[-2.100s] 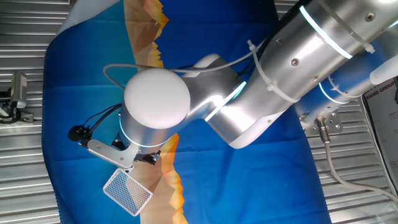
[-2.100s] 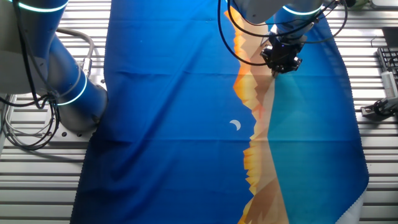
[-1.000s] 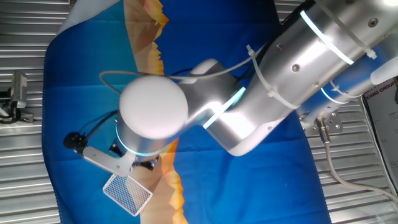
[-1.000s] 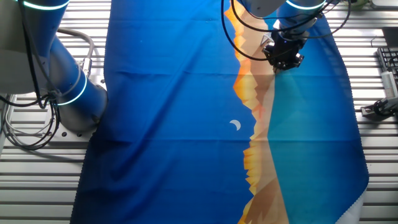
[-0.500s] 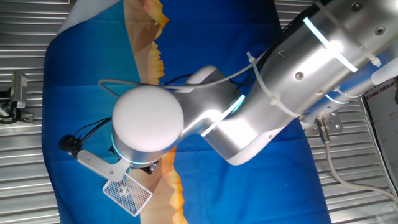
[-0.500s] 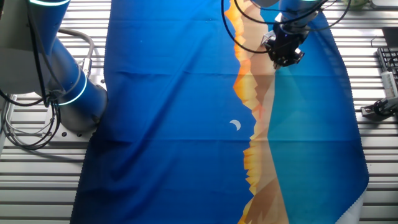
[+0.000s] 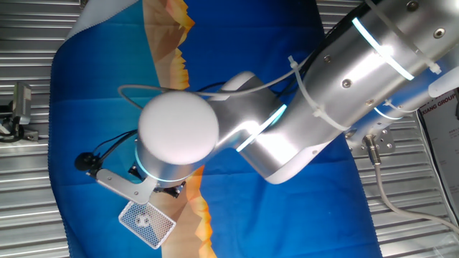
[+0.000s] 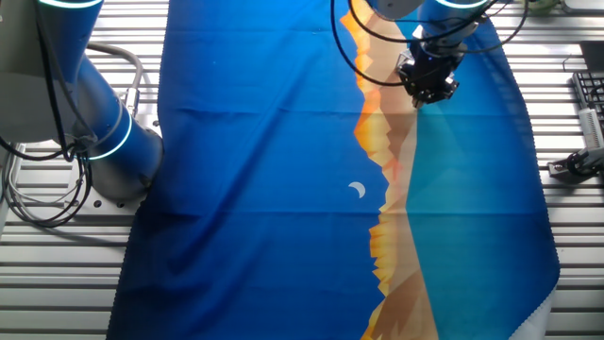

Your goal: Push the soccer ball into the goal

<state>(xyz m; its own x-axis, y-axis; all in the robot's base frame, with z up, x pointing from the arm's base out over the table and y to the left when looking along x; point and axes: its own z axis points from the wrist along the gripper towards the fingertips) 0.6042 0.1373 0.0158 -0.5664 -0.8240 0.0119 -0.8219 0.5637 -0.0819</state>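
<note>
The goal (image 7: 148,223), a small white frame with fine mesh, lies on the blue cloth at the lower left of one fixed view. A tiny pale ball with dark specks, the soccer ball (image 7: 144,219), shows through the mesh inside the goal. My gripper (image 7: 168,188) is mostly hidden under the round white wrist, just above and to the right of the goal. In the other fixed view the gripper (image 8: 429,83) is a dark clump at the top of the cloth. Its jaws do not show clearly. The goal and ball are hidden there.
The blue cloth (image 8: 264,189) with an orange mountain print (image 8: 392,236) covers the slatted metal table. The big silver arm (image 7: 344,79) fills the right of one fixed view. A second arm's base (image 8: 85,113) stands at the left. A black camera (image 7: 85,162) hangs on the wrist.
The wrist swung down and left toward the goal, then drew back up and right. The ball, unseen before, now shows inside the goal's mesh.
</note>
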